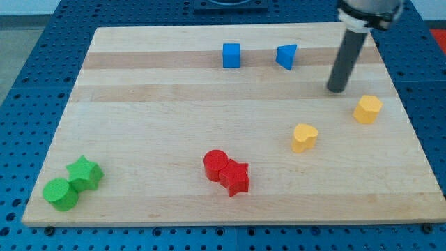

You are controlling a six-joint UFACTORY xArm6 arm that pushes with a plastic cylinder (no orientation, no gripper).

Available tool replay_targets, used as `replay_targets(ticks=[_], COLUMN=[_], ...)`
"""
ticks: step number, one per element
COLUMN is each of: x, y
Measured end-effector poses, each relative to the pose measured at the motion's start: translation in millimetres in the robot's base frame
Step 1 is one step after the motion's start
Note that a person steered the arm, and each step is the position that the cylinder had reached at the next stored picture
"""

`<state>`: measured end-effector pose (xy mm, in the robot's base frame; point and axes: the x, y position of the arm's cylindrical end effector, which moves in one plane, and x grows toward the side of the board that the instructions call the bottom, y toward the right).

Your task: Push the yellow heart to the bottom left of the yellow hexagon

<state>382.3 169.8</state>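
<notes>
Near the view's top right, my tip (338, 89), up-left of yellow hexagon (367, 109), clear of it. Down-left of hexagon, apart: yellow heart (304, 137). No jaws, just a rod.

Desk (139, 104): pale wooden board, fills most of the frame.
Surround (28, 63): blue perforated panel, visible along every edge.
Light: even, soft shadows.

You've got the yellow heart (304, 137) lying flat at the board's right-centre. Yellow hexagon (367, 109) sits up and to the view's right of it, near the right edge, clearly apart.
</notes>
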Motion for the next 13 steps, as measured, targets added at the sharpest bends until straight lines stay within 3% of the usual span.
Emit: replay_targets(ticks=[3,5,6,11,13], x=[61,144,157,84,101], y=[-82,-90,-90,-35,-40])
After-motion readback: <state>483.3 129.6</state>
